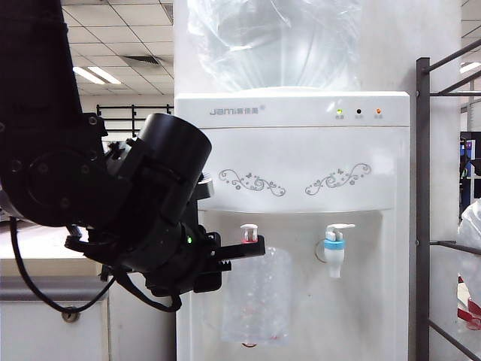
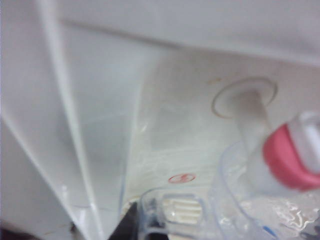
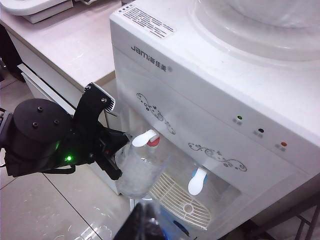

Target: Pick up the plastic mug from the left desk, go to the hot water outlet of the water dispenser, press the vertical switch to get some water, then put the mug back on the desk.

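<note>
White water dispenser [image 1: 301, 195] lettered "Jami", left pincer [image 1: 244, 250] clamping plastic mug [image 1: 259, 297], right pincer [image 3: 142, 225] together.

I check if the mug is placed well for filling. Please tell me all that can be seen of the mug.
The mug is clear, dimpled plastic, upright, hanging in the dispenser's recess right under the red-collared hot tap. The left gripper is shut on its rim side and holds it above the white drip grille; in the left wrist view the tap sits over its open mouth. Whether it holds water cannot be told. The right gripper is shut and away from it.
</note>
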